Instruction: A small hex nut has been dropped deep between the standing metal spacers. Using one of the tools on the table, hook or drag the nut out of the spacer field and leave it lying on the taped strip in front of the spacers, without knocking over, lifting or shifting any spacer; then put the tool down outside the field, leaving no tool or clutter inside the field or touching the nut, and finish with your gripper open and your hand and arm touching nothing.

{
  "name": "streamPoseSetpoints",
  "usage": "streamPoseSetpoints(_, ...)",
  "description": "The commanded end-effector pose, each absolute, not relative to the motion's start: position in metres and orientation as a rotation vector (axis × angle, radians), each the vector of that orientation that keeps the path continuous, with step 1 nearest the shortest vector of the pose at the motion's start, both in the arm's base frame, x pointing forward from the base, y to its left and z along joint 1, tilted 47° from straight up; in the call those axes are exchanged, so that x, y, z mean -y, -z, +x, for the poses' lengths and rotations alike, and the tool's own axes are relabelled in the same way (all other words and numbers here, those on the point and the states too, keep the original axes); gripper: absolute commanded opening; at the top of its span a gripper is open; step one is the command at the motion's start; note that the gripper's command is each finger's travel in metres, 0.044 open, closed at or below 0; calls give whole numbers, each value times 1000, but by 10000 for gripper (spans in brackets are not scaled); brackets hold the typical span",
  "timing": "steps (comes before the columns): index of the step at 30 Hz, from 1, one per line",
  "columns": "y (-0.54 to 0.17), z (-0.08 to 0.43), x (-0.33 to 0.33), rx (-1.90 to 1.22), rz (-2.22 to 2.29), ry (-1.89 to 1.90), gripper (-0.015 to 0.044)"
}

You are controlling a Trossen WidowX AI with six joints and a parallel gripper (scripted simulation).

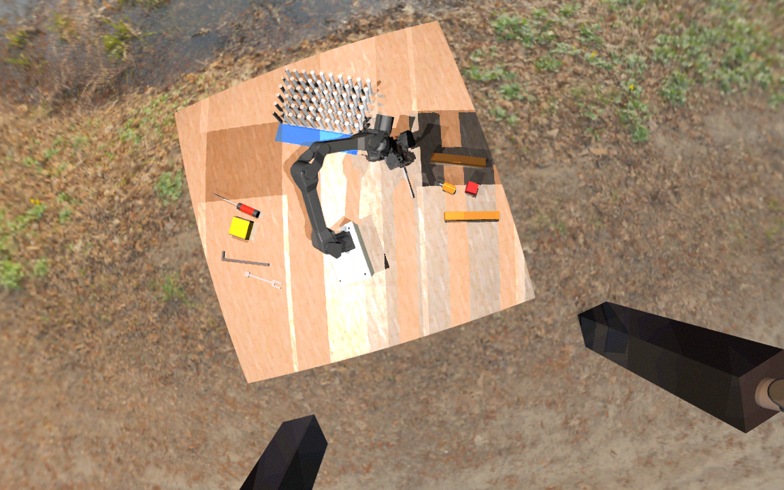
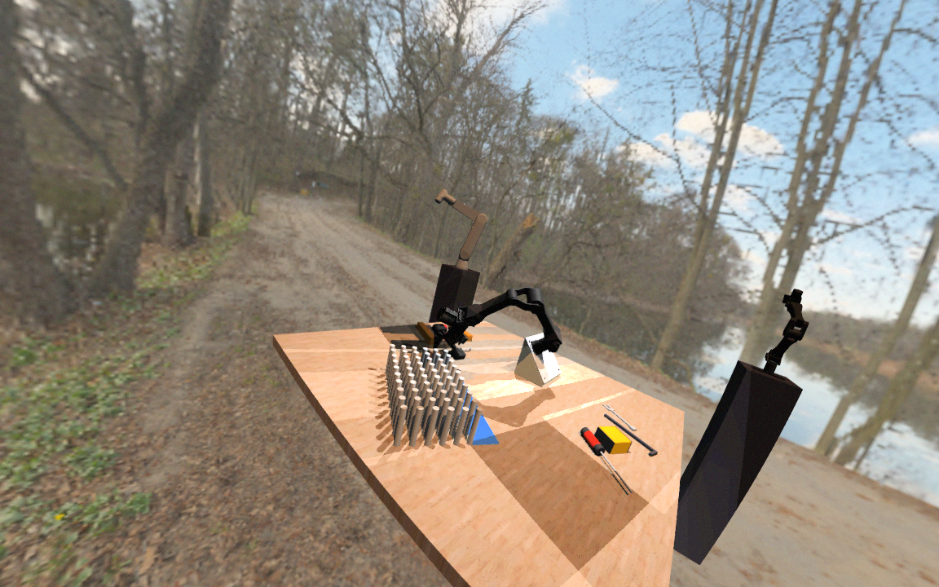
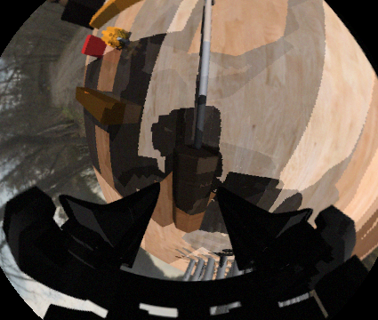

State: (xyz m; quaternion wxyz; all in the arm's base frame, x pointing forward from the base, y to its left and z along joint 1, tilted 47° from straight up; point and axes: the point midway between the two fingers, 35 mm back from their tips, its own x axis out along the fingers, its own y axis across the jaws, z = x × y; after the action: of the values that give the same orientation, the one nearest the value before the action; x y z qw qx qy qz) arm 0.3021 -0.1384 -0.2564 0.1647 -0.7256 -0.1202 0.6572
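Observation:
My gripper [image 1: 403, 163] [image 3: 189, 188] is open, to the right of the spacer field. Between its parted fingers is the dark handle [image 3: 195, 173] of a tool whose thin grey rod [image 1: 409, 184] [image 3: 204, 67] points away from the field; whether the handle rests on the table is hard to tell. The metal spacers [image 1: 328, 100] [image 2: 431, 416] [image 3: 208, 268] stand in rows. The blue taped strip [image 1: 297, 134] [image 2: 485, 432] lies in front of them, its right part partly under the arm. The nut cannot be made out in any view.
At the left lie a red-handled screwdriver [image 1: 248, 209] [image 2: 591, 440], a yellow block [image 1: 240, 227] [image 2: 617, 440], an L-shaped key [image 1: 246, 262] and a wrench [image 1: 263, 280]. At the right are two orange bars [image 1: 459, 159] [image 1: 471, 216], a small orange-handled tool [image 1: 449, 188] and a red block [image 1: 471, 187].

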Motion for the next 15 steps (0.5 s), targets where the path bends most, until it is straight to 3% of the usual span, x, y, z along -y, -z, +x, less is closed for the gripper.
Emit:
streamPoseSetpoints(1,256,302,134,363,-2060,-1863,420)
streamPoseSetpoints(2,256,302,134,363,-2060,-1863,440)
streamPoseSetpoints(15,208,300,192,329,-2072,-1878,440)
